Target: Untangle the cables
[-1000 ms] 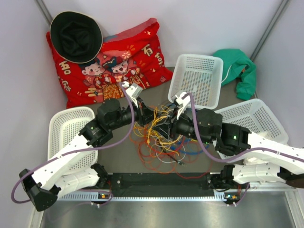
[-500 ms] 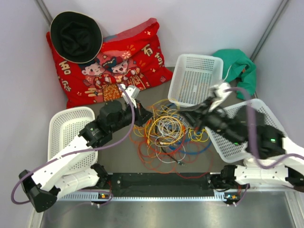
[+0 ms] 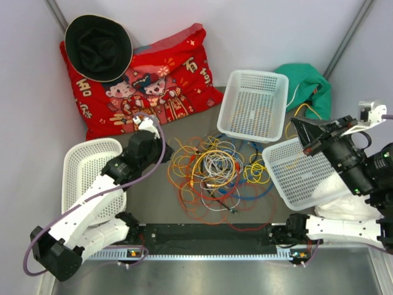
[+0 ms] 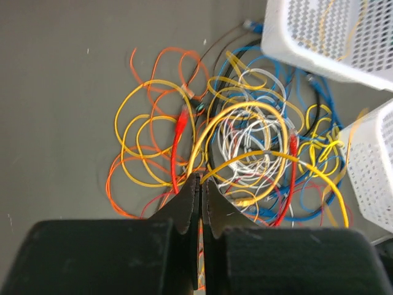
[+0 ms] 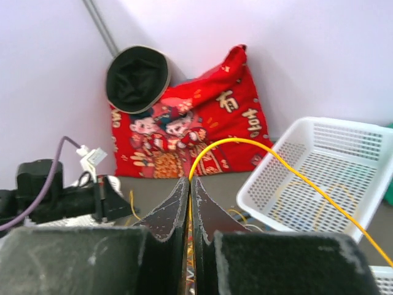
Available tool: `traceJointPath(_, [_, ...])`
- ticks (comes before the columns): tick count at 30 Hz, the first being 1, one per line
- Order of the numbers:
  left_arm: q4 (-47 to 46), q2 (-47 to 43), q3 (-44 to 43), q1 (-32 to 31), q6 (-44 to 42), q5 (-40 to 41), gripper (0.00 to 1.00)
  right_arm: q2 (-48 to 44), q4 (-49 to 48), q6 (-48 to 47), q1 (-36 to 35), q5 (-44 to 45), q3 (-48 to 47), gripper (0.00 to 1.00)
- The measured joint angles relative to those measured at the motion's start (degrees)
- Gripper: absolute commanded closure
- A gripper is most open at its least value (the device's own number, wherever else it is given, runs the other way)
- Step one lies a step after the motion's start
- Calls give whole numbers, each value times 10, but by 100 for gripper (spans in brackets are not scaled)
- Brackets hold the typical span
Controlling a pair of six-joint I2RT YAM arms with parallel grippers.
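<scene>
Notes right gripper point(image 5: 188, 184) swung since a second ago from the pile out right, over right basket point(image 3: 307, 178), pinched shut on yellow cable point(image 5: 245, 141), evidently drawing it free. Finds left gripper point(image 4: 200, 184) closed, hold unconfirmed, hovering by pile's left. Locates cables point(image 3: 212, 172) mid-table.

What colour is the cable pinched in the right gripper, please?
The cable is yellow; the right wrist view shows it best.

Grey table point(image 3: 156, 203) carrying tangled cables point(image 3: 212, 166) lying at centre, white baskets sitting around them, left basket point(image 3: 83, 163), far basket point(image 3: 255, 104), right basket point(image 3: 301, 175), red cushion point(image 3: 169, 80) lying far left, green cloth point(image 3: 310, 86) bunching far right
</scene>
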State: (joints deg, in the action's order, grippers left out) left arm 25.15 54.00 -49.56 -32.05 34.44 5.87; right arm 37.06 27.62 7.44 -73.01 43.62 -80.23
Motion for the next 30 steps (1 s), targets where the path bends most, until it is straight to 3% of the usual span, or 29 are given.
traceJointPath(7, [6,0,20,2,18,-20,100,89,30,-28,11,38,-63,100])
traceJointPath(22, [-21,-5,67,2,42,-81,100,370,58,33,348,-180,-185,100])
traceJointPath(30, [-25,-33,89,2,45,-94,100,503,43,49,447,-213,-246,100])
